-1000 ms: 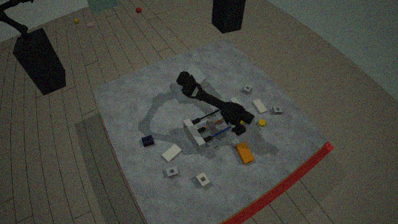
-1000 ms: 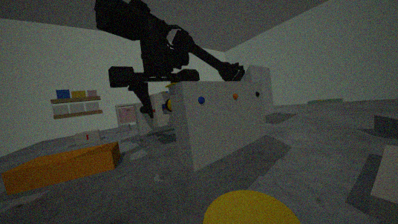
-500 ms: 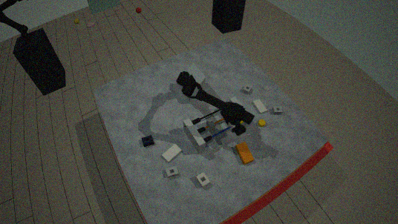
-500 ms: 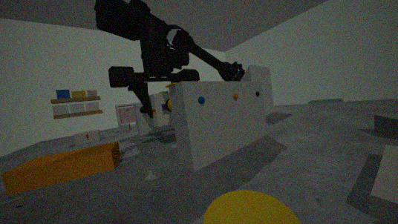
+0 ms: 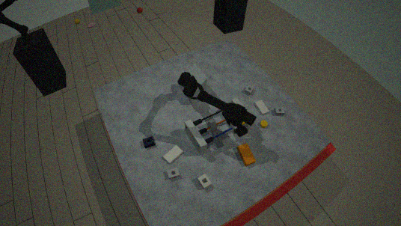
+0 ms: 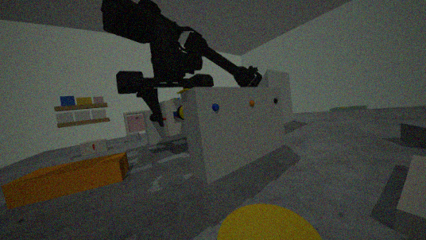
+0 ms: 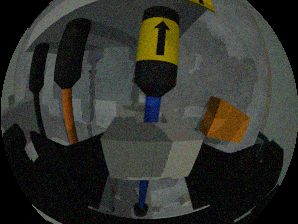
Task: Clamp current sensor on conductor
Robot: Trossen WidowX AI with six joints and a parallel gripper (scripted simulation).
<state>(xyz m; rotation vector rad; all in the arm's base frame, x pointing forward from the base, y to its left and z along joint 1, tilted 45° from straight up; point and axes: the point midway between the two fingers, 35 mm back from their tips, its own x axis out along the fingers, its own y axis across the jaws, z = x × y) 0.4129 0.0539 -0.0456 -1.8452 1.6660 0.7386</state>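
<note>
Sensor [image 7: 144, 151] sits low in the centre of the wrist view, around the blue conductor [image 5: 225, 132] [image 7: 152, 109], which emerges above and below its grey body. Arrow on the sensor: cannot be made out. Latch: cannot be confirmed from these views.

Tool [image 5: 236, 127] [image 6: 166, 116] [image 7: 148, 133]: closed on the sensor, with its dark fingers against the sensor's left and right sides. The exterior view shows one finger pointing downward, left of the near panel [image 6: 238, 133].

A yellow band [image 7: 158, 41] on the dark sleeve at the upper centre of the wrist view carries a black arrow pointing toward the top of the frame. The LOAD lettering is not legible.

The orange conductor [image 5: 221, 122] [image 7: 68, 114] and the black conductor [image 5: 210, 115] [image 7: 38, 112] run alongside the blue one, apart from the sensor, at the left of the wrist view. All three conductors meet the white panel [image 5: 196, 134] near the centre of the top view.

An orange block [image 5: 246, 154] [image 6: 67, 175] [image 7: 227, 120] lies on the worktop [image 5: 164, 202], below and right of centre in the top view. A yellow disc [image 5: 264, 123] [image 6: 270, 224] lies farther right
</note>
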